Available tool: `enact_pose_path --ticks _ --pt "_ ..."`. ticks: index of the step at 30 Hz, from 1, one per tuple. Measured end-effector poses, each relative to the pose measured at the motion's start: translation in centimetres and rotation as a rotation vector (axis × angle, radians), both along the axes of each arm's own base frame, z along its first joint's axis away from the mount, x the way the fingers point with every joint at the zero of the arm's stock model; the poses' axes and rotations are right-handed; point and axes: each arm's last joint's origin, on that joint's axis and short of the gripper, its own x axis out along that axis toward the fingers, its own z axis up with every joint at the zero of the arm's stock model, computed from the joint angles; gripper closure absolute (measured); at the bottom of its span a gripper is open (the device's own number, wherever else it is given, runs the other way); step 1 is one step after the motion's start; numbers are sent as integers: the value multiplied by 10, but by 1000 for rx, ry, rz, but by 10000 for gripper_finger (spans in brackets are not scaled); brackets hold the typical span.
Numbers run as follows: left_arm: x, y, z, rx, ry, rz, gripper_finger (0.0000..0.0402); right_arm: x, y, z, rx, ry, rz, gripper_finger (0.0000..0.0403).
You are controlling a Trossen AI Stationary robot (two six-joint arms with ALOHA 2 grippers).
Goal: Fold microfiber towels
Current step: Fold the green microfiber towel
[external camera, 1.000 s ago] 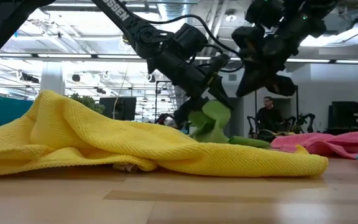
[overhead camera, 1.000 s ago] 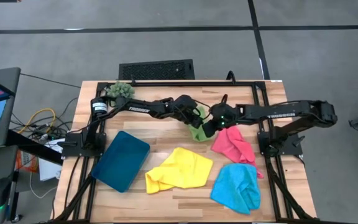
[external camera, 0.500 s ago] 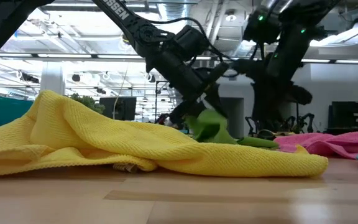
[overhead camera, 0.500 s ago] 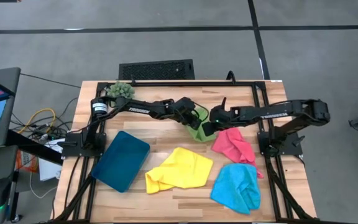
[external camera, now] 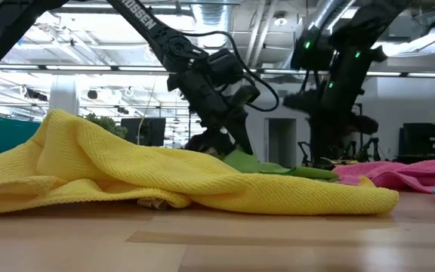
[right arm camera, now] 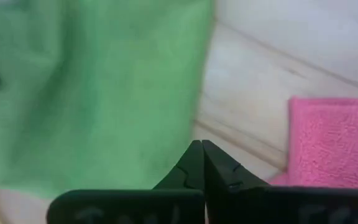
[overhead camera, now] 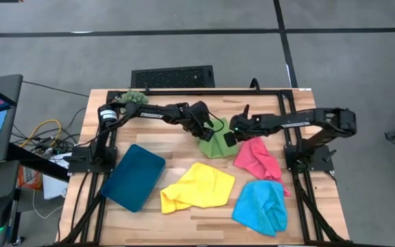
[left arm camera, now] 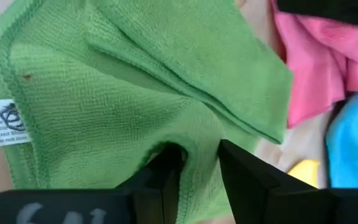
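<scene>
You are watching the green towel (overhead camera: 214, 139) come down: a second ago it was hanging bunched between the two arms, and now it is spreading low over the far middle of the surface (overhead camera: 184, 213) — which suggests the fold is being laid out flat rather than carried anywhere. The left gripper (left arm camera: 194, 163) is pinching a ridge of green cloth between narrowly parted fingers and has been drawing it toward the left. The right gripper (right arm camera: 202, 155) has closed fully on nothing; it is hanging just beside the towel's right edge, with bare wood under its tips and the pink towel (overhead camera: 259, 160) just to the right. The yellow towel (overhead camera: 196, 186) and the light blue towel (overhead camera: 260, 206) are lying crumpled on the near side, not yet folded, and the teal tray (overhead camera: 133, 176) is sitting at the near left. For writing: both arms are showing a white brand word on the forearm, reading roughly TROSSEN, and the white care tag (left arm camera: 0, 122) on the green hem is carrying small print — the words "Do not" are partly legible, the rest is not.
</scene>
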Motion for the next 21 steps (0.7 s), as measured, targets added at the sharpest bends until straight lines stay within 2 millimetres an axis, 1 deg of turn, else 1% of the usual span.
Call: enact_pose_path --ticks 4,9,12,16,18,21 --pt "-1 -2 0 -52 -3 -42 301 8 -9 -18 45 11 26 386" --pt "-11 -7 1 -124 63 -118 301 26 -10 -32 114 -97 86 384" --pt "-23 -8 8 -85 143 -141 301 39 -8 -40 135 -178 111 390" --pt "-38 -5 16 23 255 -125 301 53 -8 -49 170 -256 131 391" --pt "-41 -2 22 48 262 -113 301 64 -9 -50 183 -273 152 388" --pt "-42 -1 23 36 250 -115 301 82 -12 -54 188 -278 188 385"
